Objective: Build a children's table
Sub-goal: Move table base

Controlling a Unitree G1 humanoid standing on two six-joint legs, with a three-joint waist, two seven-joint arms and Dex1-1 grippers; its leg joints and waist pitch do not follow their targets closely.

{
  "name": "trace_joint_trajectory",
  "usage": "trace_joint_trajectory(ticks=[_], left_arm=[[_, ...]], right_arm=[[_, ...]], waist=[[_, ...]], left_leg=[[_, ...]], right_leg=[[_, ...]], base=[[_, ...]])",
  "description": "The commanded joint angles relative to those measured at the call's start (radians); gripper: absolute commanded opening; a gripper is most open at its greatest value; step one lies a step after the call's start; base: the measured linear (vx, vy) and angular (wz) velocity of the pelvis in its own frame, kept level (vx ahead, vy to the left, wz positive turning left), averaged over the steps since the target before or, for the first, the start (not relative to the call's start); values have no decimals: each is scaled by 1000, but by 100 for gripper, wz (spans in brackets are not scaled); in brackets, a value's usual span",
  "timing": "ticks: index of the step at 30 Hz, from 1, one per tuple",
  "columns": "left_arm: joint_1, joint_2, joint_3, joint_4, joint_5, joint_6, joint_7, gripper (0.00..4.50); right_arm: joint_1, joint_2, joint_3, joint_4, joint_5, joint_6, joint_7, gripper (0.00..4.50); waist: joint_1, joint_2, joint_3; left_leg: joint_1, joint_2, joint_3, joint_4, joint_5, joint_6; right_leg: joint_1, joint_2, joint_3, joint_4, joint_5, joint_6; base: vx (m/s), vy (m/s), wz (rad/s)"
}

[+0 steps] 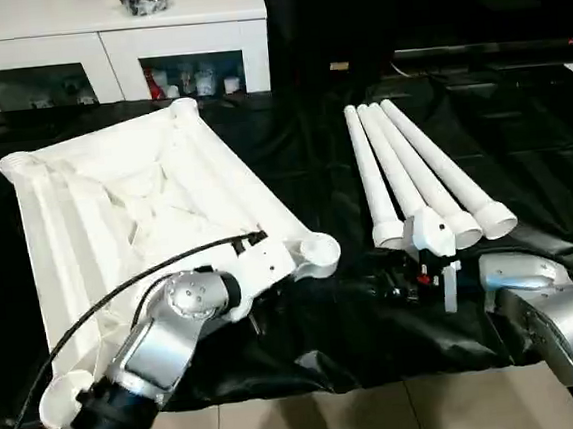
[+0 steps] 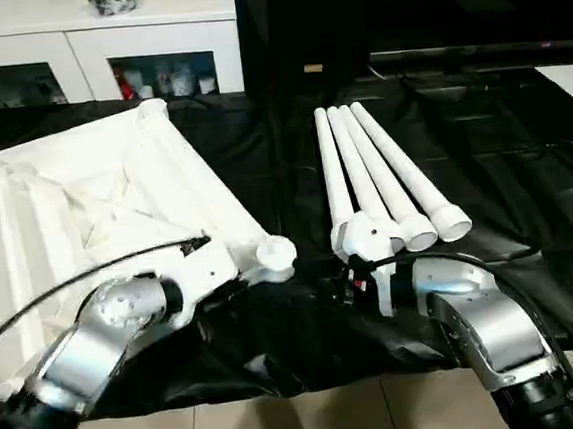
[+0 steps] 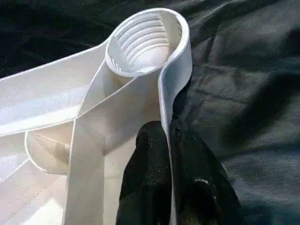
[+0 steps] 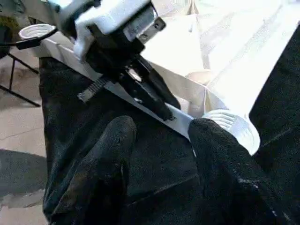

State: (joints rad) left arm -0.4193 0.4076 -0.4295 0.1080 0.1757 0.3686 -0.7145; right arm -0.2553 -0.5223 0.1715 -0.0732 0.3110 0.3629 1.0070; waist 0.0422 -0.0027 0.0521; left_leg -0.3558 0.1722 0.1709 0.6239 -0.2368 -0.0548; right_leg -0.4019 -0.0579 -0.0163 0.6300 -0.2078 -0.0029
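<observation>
A work table draped in a black cloth [image 1: 317,332] fills most of the scene, with a white glass-doored cabinet [image 1: 112,59] standing beyond its far left edge and pale floor tiles [image 1: 314,418] seen along the near edge. On the left half of the cloth the white tabletop [image 1: 135,208] is laid upside down, its ribbed underside facing up and a round socket at each corner. The near right corner socket [image 1: 318,252] is seen threaded inside in the left wrist view. On the right half of the cloth, well apart from the tabletop, four white tube legs [image 1: 414,178] are laid side by side, touching one another, their wider ends toward the near edge and their narrow ends toward the far side.

The left gripper [image 3: 166,140] is pressed together on the thin side wall of the tabletop, just beside that near right socket; one black finger is seen inside the wall and the other outside. The right gripper [image 4: 161,136] is held partly apart with nothing between its fingers, low over the black cloth between the socket and the wide ends of the legs. In the right wrist view the left gripper's clamp on the wall is seen beyond the right fingers [image 4: 108,154].
</observation>
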Motion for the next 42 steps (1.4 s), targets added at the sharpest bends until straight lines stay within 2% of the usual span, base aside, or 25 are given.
trace_joint_trajectory(ticks=[1,5,9,14,15,16,17,18,19,21,24,26,27,29,30,31,32,35,36,37,38,40,42], left_arm=[[-47,21,5,68,37,-78,12,7],[-89,45,15,181,34,-166,-4,7],[-122,69,25,275,34,-230,-11,7],[-126,86,30,323,13,-299,-47,7],[-112,95,32,304,-3,-298,-75,7],[-108,96,33,296,-8,-292,-82,32],[-98,96,40,280,-22,-285,-92,49],[-89,94,47,269,-36,-279,-102,49],[-89,94,47,269,-36,-279,-102,49],[-73,101,51,252,-54,-289,-127,85],[-46,126,67,198,-72,-282,-145,91],[-39,129,74,182,-82,-273,-150,107],[-16,145,93,124,-100,-252,-161,128],[-2,151,106,89,-114,-236,-166,134],[11,154,119,57,-128,-220,-168,134],[25,156,136,19,-146,-198,-172,152],[40,161,149,-18,-159,-182,-175,164],[68,175,162,-78,-173,-155,-177,176],[78,180,167,-99,-174,-147,-174,185],[91,182,179,-123,-177,-132,-166,197],[99,182,188,-139,-179,-120,-159,209],[107,179,203,-156,-183,-107,-145,214],[114,170,224,-178,-181,-78,-111,229]], right_arm=[[-10,2,1,-2,-3,-8,-6,213],[-7,7,1,-7,-5,-10,-9,213],[-4,13,7,-15,-6,-10,-16,213],[-4,19,11,-22,-5,-6,-17,213],[-4,20,10,-23,-5,-5,-17,213],[-4,20,10,-22,-4,-5,-17,213],[-5,23,8,-23,-1,-3,-18,213],[-6,26,7,-22,4,1,-18,213],[-6,26,7,-22,4,1,-18,213],[-12,31,9,-17,7,5,-20,213],[-32,45,18,-9,10,24,-23,213],[-35,48,18,-8,15,34,-23,230],[-50,59,19,2,13,48,-35,247],[-62,71,17,14,11,62,-53,259],[-77,85,13,28,5,67,-73,259],[-96,104,9,48,-3,73,-99,284],[-119,125,3,75,-12,76,-128,290],[-163,160,-5,131,-32,77,-184,304],[-182,173,-9,155,-42,77,-207,316],[-210,191,-16,193,-54,76,-239,328],[-233,205,-22,224,-66,74,-268,335],[-269,225,-33,278,-81,80,-318,340],[-340,255,-58,396,-112,87,-428,360]], waist=[[4,8,-67],[5,9,-68],[2,8,-68],[-2,9,-68],[-2,6,-69],[-2,7,-68],[-3,3,-68],[-2,2,-68],[-2,5,-67],[-2,0,-65],[-1,-2,-64],[-3,-2,-63],[-4,-4,-63],[-4,-4,-63],[-4,-2,-63],[-4,-7,-62],[-6,-10,-61],[-8,-8,-61],[-9,-11,-60],[-11,-20,-59],[-11,-16,-59],[-11,-14,-60],[-12,-19,-61]], left_leg=[[1,44,-17,-66,-29,82],[0,44,-18,-68,-27,73],[1,45,-18,-69,-36,61],[0,46,-18,-70,-38,56],[1,47,-18,-71,-37,55],[1,47,-18,-71,-35,54],[2,48,-16,-71,-35,56],[1,49,-16,-70,-30,58],[0,49,-16,-71,-27,61],[3,49,-14,-72,-42,60],[3,50,-15,-74,-47,58],[3,50,-15,-74,-44,55],[4,50,-13,-74,-42,56],[3,50,-13,-74,-30,58],[4,49,-13,-74,-23,57],[2,50,-13,-75,-23,54],[4,49,-11,-76,-27,49],[4,48,-11,-76,-27,37],[5,47,-10,-77,-28,37],[3,46,-9,-78,-23,36],[3,46,-10,-78,-20,30],[6,45,-8,-77,-17,23],[7,44,-6,-76,0,17]], right_leg=[[62,-66,36,-62,34,-292],[63,-66,36,-58,64,-291],[63,-68,35,-58,57,-290],[65,-68,36,-56,68,-294],[65,-70,36,-56,68,-296],[64,-70,36,-54,71,-299],[63,-69,36,-55,72,-300],[64,-71,37,-52,79,-304],[63,-71,36,-54,78,-304],[61,-70,37,-57,47,-301],[60,-71,38,-57,21,-293],[59,-72,38,-56,14,-291],[58,-71,38,-57,15,-291],[57,-70,38,-56,25,-292],[57,-70,37,-54,28,-295],[56,-71,37,-54,18,-296],[55,-70,37,-56,1,-295],[53,-69,37,-54,-18,-288],[52,-67,37,-57,-22,-284],[54,-66,36,-56,-24,-278],[52,-69,37,-54,-33,-279],[49,-66,37,-55,-38,-276],[49,-64,37,-51,-10,-276]], base=[[0,0,0],[0,0,0],[0,0,0],[0,0,0],[0,0,0],[0,0,0],[0,0,0],[0,0,0],[0,0,0],[0,0,0],[0,0,0],[0,0,0],[0,0,0],[0,0,0],[0,0,0],[0,0,0],[0,0,0],[0,0,0],[0,0,0],[0,0,0],[0,0,0],[0,0,0],[0,0,0]])
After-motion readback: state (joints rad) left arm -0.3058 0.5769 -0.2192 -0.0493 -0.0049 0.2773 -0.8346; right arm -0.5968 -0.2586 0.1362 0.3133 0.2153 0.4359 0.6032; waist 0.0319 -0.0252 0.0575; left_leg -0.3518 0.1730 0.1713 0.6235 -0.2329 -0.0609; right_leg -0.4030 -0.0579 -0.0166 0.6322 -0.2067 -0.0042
